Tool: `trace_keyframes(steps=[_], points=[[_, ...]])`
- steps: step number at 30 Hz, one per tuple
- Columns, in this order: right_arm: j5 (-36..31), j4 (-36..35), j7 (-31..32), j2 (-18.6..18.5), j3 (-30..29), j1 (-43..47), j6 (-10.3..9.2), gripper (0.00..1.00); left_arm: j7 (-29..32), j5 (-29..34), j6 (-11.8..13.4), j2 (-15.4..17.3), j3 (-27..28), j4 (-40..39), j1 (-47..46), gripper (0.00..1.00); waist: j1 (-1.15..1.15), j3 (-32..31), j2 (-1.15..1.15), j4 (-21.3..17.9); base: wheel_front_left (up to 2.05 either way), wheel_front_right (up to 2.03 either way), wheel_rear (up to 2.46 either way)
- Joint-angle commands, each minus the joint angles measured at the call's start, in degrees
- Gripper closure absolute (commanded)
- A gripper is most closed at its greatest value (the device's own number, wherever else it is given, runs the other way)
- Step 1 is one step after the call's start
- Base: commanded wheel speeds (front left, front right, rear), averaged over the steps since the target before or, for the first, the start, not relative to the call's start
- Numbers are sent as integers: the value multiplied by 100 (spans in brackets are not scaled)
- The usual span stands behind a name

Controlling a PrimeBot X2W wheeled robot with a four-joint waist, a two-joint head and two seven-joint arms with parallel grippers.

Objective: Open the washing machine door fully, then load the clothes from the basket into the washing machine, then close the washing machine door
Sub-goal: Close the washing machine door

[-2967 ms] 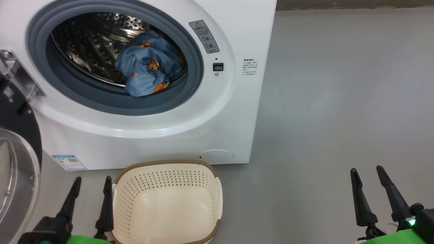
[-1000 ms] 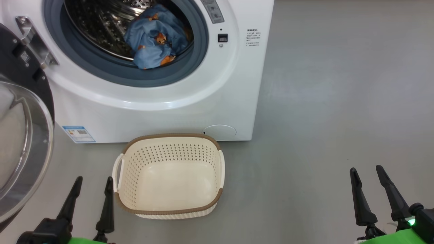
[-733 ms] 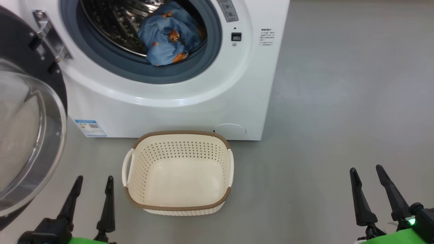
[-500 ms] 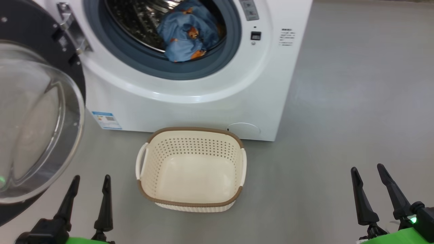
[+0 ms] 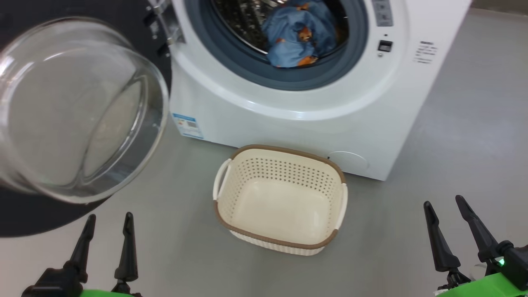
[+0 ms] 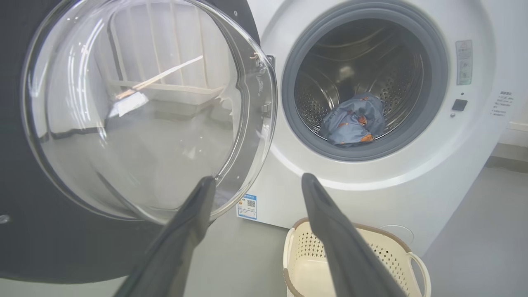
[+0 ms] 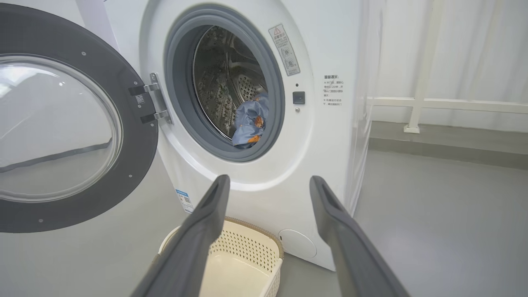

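The white washing machine [image 5: 288,123] stands ahead of me with its drum open. The washing machine door [image 5: 82,111], black-rimmed with a bulging glass bowl, hangs swung out on the left. The clothes [image 5: 299,35], blue fabric with orange bears, lie inside the drum, also seen as the clothes [image 6: 352,126] and the clothes [image 7: 249,121]. The cream basket [image 5: 284,149] sits empty on the floor in front of the machine. My left gripper [image 5: 110,216] is open at the lower left, below the door. My right gripper [image 5: 443,201] is open at the lower right, over bare floor.
Grey floor [image 5: 466,136] stretches to the right of the machine. A blue label [image 5: 187,126] and a round cover [image 5: 348,161] sit low on its front. A white railing [image 7: 416,103] before pale curtains runs behind on the right.
The camera has turned left, so machine, door and basket have shifted right in the picture and the door bulks larger. Both grippers stay open in the same corners.
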Motion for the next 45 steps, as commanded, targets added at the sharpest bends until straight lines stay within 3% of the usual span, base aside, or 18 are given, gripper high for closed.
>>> trace_keyframes(steps=[1,13,30,45], points=[[-47,-110,-47,-165,153,-199,25,0,-37,-33,3,79,190,-186,5,0,0,23,0,389,0,0,0],[-89,-51,-47,-347,353,-170,25,0,-37,-141,3,36,342,-123,125,0,0,-51,0,1369,0,0,0],[63,307,-47,-704,1270,-945,25,0,-37,-678,361,32,743,-588,620,0,0,118,0,1504,0,0,0],[139,372,-47,-744,1407,-1084,25,0,-37,-736,483,32,777,-748,728,0,0,191,0,1520,0,0,0]])
